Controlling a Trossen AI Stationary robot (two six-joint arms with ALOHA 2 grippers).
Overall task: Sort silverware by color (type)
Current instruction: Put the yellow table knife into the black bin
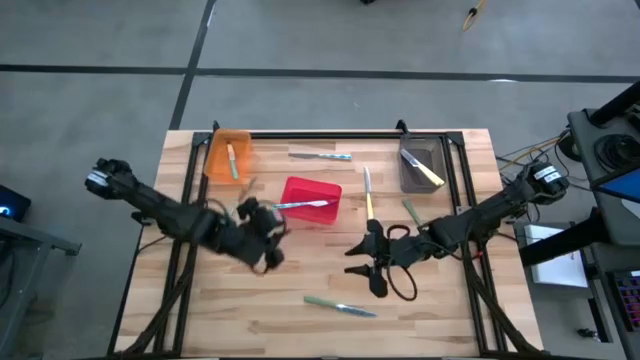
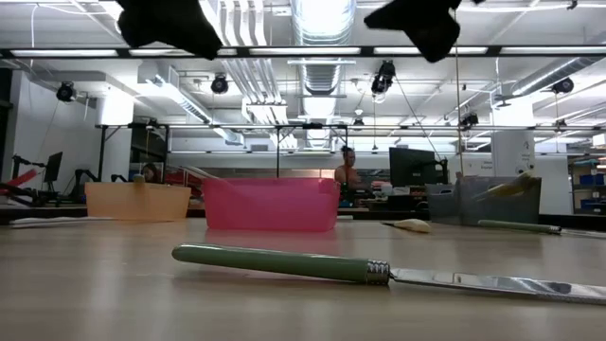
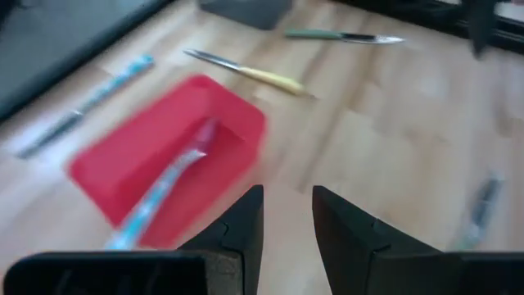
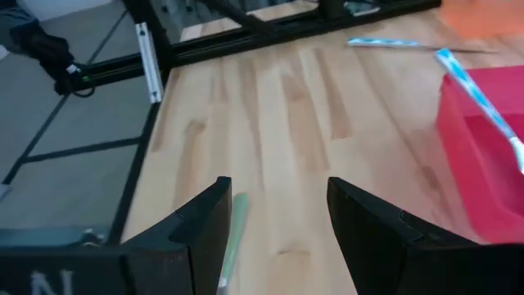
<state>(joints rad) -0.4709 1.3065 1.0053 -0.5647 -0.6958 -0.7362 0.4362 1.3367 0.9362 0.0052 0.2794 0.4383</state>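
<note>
Sorting is partly done. The orange bin (image 1: 228,156) holds a green-handled piece (image 1: 232,161); the grey bin (image 1: 421,166) holds a yellow-handled piece (image 1: 428,172); the red bin (image 1: 311,200) has a blue-handled piece (image 1: 300,204) lying across its rim, metal end pointing toward my right arm.

Left on the bench (image 1: 330,290):
- a blue-handled piece (image 1: 322,155) near the far edge, between the orange and grey bins
- a yellow-handled piece (image 1: 368,195) just beside the red bin
- a green-handled piece (image 1: 412,213) near my right arm
- a green-handled knife (image 1: 340,306) toward the near edge, well apart from the rest
- a blue-handled piece partly hidden by my left arm

So roughly three placed, five loose, as far as I can see.

My left hand (image 3: 286,225) hangs beside the red bin, fingers partly spread, nothing between them. My right hand (image 4: 278,233) hovers over the middle of the bench, partly spread and empty; in its wrist view a green handle (image 4: 232,233) lies just under the fingers.

Judgement: the nearest green piece looks like my right hand's next pick, bound for the orange bin.
</note>
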